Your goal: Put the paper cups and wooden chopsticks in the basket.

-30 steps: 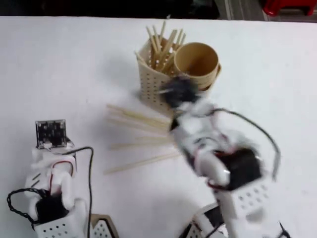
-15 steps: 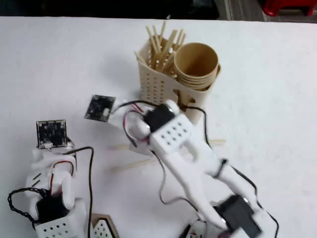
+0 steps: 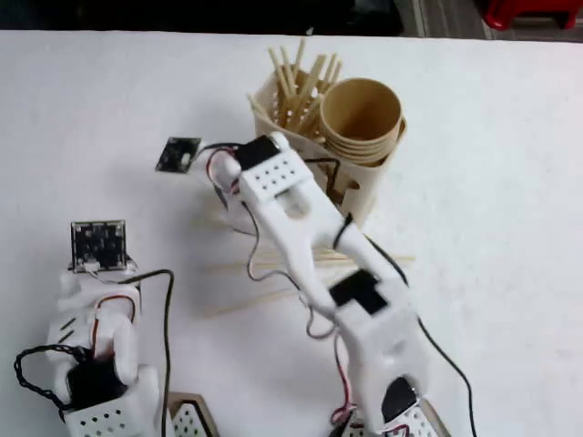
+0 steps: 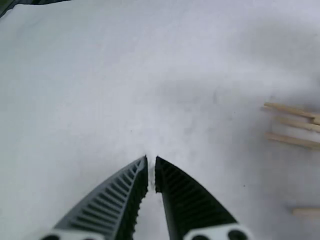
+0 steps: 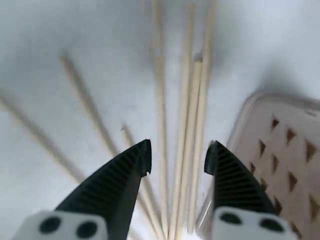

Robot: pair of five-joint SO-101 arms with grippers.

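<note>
The bench is plain white. The basket is cream, pierced with dark triangular holes. The paper cups are tan, the wooden chopsticks pale. The left pincer and right pincer are black, ribbed inside.

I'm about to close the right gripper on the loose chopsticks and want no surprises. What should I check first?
1. Right gripper open: ok.
2. Chopsticks lined up under the gap: ok, several.
3. Gripper low enough to grip them: cannot tell.
4. Basket clear of the fingers: cannot tell, its wall sits close beside one.
5. Left gripper out of the way: ok, shut over bare table.
</note>
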